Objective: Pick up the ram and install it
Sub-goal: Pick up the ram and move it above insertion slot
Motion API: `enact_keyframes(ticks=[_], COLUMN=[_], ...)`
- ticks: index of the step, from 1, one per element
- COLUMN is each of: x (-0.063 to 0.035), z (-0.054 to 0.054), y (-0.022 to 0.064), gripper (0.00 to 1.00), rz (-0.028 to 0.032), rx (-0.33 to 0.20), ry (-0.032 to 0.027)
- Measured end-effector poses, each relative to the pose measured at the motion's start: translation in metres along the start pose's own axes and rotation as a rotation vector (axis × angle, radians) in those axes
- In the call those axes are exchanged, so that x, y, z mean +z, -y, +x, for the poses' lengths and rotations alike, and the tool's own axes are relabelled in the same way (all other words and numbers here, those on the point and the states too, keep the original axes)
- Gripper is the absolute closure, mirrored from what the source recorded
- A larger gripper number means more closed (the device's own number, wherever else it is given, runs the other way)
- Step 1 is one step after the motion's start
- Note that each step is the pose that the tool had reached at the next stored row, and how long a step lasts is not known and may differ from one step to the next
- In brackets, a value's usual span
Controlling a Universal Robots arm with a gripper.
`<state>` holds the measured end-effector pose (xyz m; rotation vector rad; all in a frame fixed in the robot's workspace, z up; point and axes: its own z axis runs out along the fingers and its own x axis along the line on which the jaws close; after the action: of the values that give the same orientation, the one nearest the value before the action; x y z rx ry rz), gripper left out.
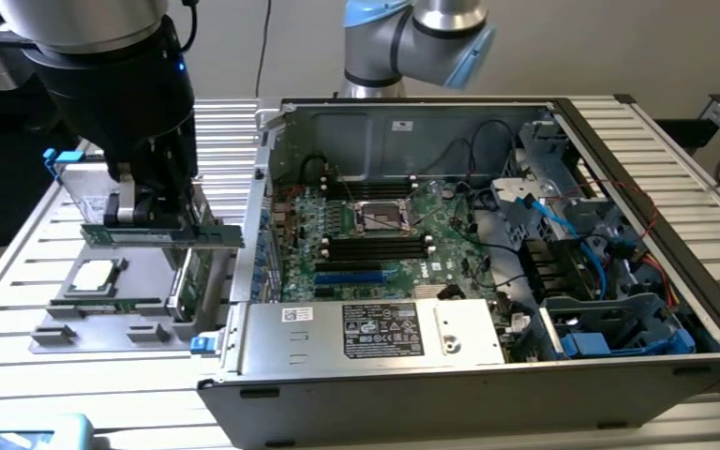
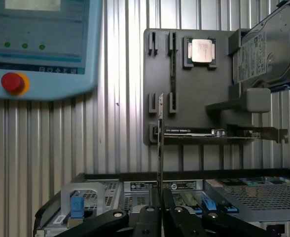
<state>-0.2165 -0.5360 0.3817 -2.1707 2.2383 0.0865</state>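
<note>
My gripper [image 1: 147,217] is shut on the ram [image 1: 160,235], a thin green stick held level above the grey holder plate [image 1: 110,314] at the exterior view's left, just outside the open computer case [image 1: 335,394]. In the wrist view the ram [image 2: 160,143] shows edge-on, reaching out from between the shut fingers of the gripper [image 2: 161,210]. The long black motherboard slots [image 1: 375,246] lie inside the case, to the exterior view's right of the ram and lower.
The holder plate [image 2: 194,98] carries a processor chip [image 2: 201,50], a hard drive [image 2: 271,47] and an expansion card with a metal bracket [image 2: 219,132]. A blue teach pendant with a red button [image 2: 13,82] lies on the ribbed table. Cables, drive cages and a power supply [image 1: 379,330] crowd the case.
</note>
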Motion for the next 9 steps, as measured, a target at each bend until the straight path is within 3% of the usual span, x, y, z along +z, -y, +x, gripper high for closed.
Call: enact_keyframes(ticks=[9], x=[-0.0023], z=[-0.001], y=[0.0349], gripper=[0.86], rz=[0.0], rx=[0.0], ry=[0.0])
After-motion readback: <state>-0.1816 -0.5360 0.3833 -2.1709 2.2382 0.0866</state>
